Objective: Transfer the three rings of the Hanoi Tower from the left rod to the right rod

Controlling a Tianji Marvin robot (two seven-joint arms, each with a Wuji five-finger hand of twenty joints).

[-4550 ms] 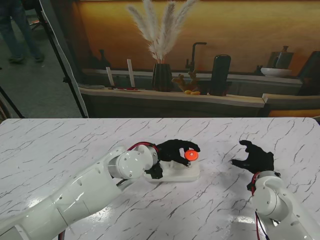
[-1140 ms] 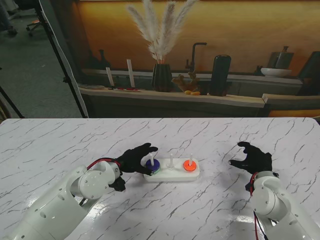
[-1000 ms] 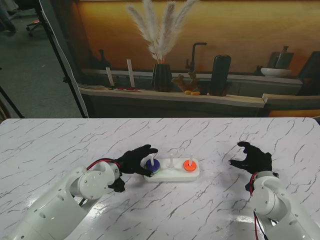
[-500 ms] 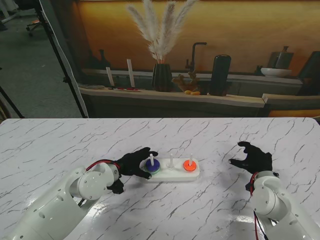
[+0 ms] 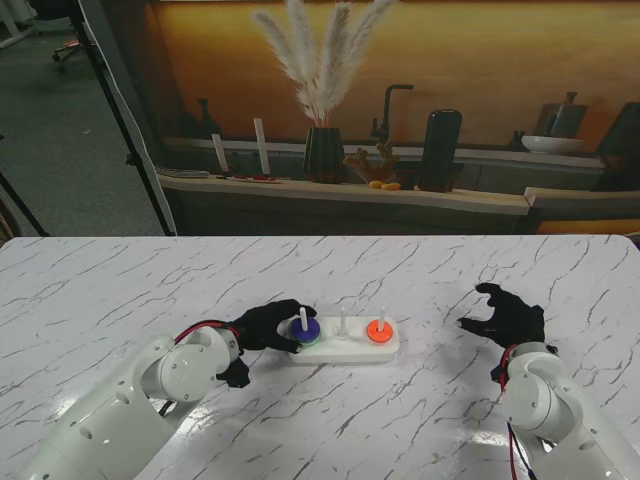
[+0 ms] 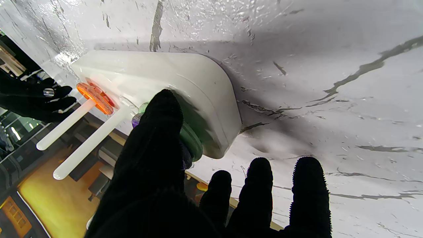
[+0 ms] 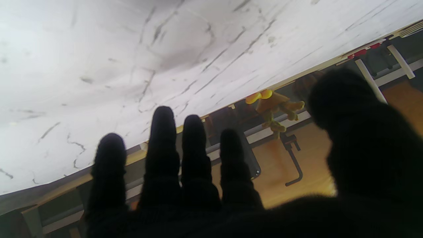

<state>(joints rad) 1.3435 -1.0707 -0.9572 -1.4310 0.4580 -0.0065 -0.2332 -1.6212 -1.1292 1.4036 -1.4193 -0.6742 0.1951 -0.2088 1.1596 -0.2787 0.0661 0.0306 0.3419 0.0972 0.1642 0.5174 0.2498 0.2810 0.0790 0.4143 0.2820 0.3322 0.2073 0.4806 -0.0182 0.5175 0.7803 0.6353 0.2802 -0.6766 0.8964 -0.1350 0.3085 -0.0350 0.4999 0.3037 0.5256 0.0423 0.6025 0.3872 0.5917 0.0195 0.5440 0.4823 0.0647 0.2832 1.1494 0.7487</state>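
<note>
Rings are only partly moved. One orange ring [image 5: 378, 329] sits on the right rod [image 5: 381, 316], near the picture's middle. Blue ring [image 5: 306, 328] and green ring [image 6: 191, 141] wait on the left rod [image 5: 303, 317]. Left robot hand [image 5: 266, 326] touches them with fingers apart, holding nothing. Right robot hand [image 5: 508, 318] hovers spread at the right.

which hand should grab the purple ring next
Left. The left hand is already at the left rod, its fingers right by the purple ring stacked on the green ring. The right hand hovers open, well off to the right of the base.
</note>
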